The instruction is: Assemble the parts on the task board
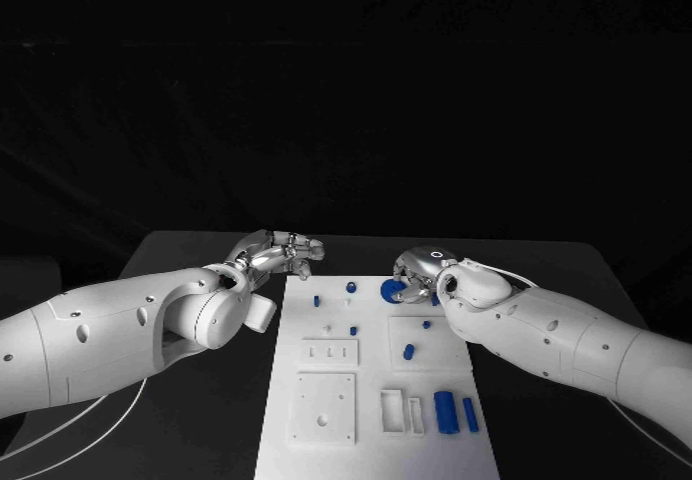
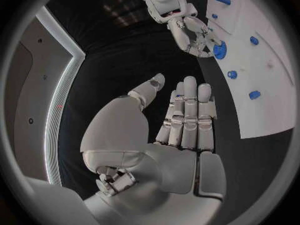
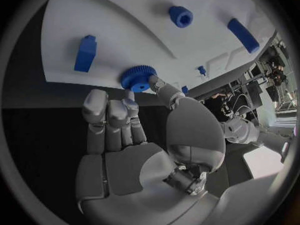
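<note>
The place looks like a robotics lab or test bench rather than a home or shop. A black table (image 1: pixel 188 250) stands against a wholly dark backdrop, and on it lies a white task board (image 1: pixel 378 400) with cut-out slots and small blue parts (image 1: pixel 456 412), the sort of fixture used for assembly trials. Thin white cables (image 1: pixel 87 425) trail beside the arms. In the right wrist view, a cluttered stand of equipment and wiring (image 3: pixel 234 102) sits beyond the table edge, too small to make out in detail.
</note>
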Available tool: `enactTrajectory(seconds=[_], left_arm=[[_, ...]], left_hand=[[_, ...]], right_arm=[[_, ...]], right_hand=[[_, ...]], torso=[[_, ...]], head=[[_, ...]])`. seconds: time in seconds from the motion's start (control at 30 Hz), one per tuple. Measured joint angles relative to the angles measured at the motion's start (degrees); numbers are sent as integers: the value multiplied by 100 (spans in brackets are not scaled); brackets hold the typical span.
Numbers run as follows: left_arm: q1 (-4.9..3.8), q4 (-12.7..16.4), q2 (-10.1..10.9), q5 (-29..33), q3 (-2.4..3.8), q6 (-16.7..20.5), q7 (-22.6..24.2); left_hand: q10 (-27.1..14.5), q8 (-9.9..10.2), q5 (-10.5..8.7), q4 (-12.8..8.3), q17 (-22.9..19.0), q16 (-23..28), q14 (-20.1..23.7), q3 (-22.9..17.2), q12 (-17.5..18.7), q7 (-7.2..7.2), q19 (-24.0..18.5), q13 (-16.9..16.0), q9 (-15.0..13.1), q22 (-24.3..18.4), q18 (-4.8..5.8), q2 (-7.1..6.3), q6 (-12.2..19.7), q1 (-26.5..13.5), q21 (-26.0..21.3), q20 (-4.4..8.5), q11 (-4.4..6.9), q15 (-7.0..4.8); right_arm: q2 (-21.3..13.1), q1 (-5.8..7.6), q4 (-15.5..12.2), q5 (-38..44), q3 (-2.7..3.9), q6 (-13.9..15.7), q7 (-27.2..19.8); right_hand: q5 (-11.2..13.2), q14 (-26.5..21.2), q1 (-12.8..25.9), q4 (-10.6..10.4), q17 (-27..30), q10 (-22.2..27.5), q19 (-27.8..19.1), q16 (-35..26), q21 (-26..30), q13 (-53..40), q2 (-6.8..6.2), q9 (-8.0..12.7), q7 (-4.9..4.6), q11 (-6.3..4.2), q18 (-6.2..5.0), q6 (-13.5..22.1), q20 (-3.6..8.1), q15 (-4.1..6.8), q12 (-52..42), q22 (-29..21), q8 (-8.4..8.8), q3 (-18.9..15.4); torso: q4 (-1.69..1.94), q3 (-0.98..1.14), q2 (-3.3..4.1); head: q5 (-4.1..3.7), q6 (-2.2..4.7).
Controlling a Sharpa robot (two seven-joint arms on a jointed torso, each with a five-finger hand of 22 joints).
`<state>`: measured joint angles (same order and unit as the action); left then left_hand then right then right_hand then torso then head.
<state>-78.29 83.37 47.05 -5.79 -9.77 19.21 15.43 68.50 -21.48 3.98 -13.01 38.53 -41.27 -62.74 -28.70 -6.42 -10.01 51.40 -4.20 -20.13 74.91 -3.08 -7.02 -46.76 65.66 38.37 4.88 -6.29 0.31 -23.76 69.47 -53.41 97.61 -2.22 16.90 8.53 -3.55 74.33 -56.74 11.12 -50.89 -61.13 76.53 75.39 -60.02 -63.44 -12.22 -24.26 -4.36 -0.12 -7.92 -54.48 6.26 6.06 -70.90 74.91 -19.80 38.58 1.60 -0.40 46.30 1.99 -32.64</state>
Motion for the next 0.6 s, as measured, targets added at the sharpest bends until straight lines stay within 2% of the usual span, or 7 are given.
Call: enactTrajectory(seconds=[0.23,0.27,0.43,0.6], left_arm=[[0,-3,-2,0,0,0,-1],[0,-3,-2,0,0,0,-1],[0,-3,-2,0,1,0,-2],[0,-3,-6,0,1,0,-4]], left_hand=[[0,0,0,0,0,0,0,0,0,0,0,0,0,0,0,0,0,0,0,0,0,0],[0,0,0,0,1,0,0,0,0,0,0,0,1,0,-1,0,0,0,0,0,0,0],[0,0,0,0,-2,0,0,0,0,0,0,0,1,0,0,0,0,0,0,0,0,0],[0,0,0,0,-5,0,0,0,0,0,0,0,1,4,0,0,0,0,0,-1,0,0]], right_arm=[[15,6,-51,202,-71,87,131],[18,6,-55,223,-78,98,148],[31,4,-50,314,-110,146,203],[44,13,-16,336,-138,166,184]], right_hand=[[1,10,-29,18,-3,-21,12,0,-9,-15,-32,-7,15,-21,-1,-19,-13,9,0,0,-16,19],[1,10,33,16,-7,-21,22,0,-9,-15,-94,-39,15,-20,-1,-19,-22,9,0,0,-16,17],[0,10,115,-47,-13,-21,23,0,-9,-15,-176,-39,13,-20,-3,-38,-23,9,0,0,-18,-32],[0,10,122,-62,-19,-21,23,0,-9,-9,-182,-29,6,-20,-8,-48,-23,9,20,0,-35,-47]], torso=[[-1,3,0],[-1,3,0],[0,3,0],[1,2,0]], head=[[-2,-4],[-3,-5],[-9,-9],[-10,-4]])
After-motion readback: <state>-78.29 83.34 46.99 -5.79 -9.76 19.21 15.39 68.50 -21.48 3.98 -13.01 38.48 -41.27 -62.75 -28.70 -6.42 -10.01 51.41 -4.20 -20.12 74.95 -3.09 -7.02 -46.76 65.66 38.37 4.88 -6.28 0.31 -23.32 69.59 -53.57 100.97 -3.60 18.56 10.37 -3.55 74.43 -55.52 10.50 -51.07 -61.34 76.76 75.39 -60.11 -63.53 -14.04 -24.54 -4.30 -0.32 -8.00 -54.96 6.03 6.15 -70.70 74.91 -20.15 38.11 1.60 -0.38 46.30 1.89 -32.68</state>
